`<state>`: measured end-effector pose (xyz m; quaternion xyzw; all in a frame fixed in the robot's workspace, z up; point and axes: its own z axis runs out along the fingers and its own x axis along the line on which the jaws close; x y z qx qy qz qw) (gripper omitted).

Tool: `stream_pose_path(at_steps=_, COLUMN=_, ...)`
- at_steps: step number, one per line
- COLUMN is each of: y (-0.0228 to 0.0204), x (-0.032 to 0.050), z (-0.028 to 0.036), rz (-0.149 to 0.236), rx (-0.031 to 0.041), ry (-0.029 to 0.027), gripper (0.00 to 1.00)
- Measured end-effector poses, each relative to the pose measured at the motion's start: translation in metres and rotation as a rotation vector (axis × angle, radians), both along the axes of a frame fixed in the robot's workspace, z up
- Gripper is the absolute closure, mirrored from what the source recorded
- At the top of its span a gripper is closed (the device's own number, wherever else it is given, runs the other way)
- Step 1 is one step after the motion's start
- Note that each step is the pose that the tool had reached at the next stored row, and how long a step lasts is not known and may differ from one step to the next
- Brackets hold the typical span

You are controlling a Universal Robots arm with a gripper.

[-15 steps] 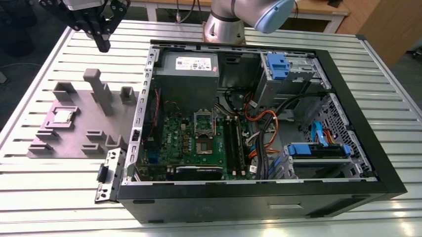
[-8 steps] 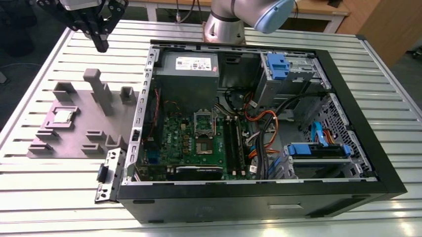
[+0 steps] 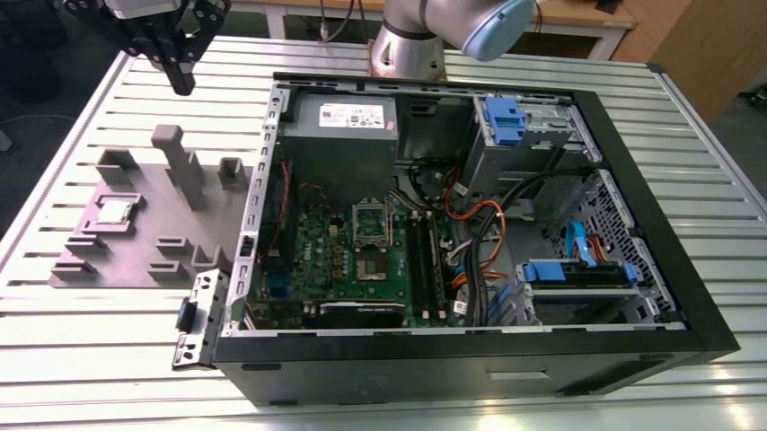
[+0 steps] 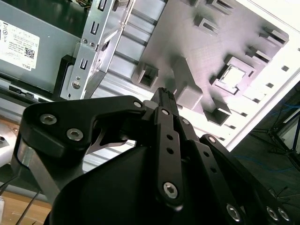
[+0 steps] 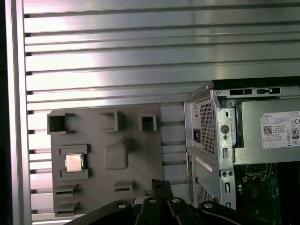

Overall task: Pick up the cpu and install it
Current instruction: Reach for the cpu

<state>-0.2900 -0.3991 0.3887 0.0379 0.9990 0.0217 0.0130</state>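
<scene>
— Silver on top, small, flat and square: is that the cpu [image 3: 115,212], at the left of the frame in the exterior view?

— Yes. It lies flat in a square recess of the grey moulded fixture plate [image 3: 126,250]. The plate rests on the slatted aluminium table [image 3: 72,341], just beside the open black computer case [image 3: 635,180].

— Any labels?

— One white printed label [image 3: 355,115] sits on the big grey metal box [image 3: 341,139] near the top of the case. In the first wrist view that label [image 5: 280,130] carries lines of dark print and a small square code patch.

— And the fingers?

— The black gripper [image 3: 182,83] hangs at the upper left of the frame, over the far part of the table and well apart from the cpu. Its fingers are pressed together with nothing between them.

— How much open room is there?

— Bare slats lie between the plate and the table's edges at the left and bottom of the frame. The plate's tall grey posts [image 3: 180,166] stand between the cpu and the case wall. Inside the case, the silver socket frame [image 3: 372,220] sits on the green motherboard [image 3: 341,260], with orange and black cables [image 3: 473,215] bunched just to its right.
</scene>
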Motion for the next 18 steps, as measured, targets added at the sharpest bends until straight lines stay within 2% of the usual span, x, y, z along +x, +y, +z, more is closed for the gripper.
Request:
stream_pose_path(at_steps=1, y=0.0000, x=-0.0057, z=-0.0002, rz=0.000, rx=0.0001, ry=0.0000, gripper=0.89)
stream_pose_path(at_steps=10, y=0.0000, x=-0.0202, z=-0.0006, rz=0.000, rx=0.0001, ry=0.0000, gripper=0.89)
stream_pose_path(at_steps=18, y=0.0000, x=-0.0226, z=-0.0007, rz=0.000, rx=0.0001, ry=0.0000, gripper=0.89)
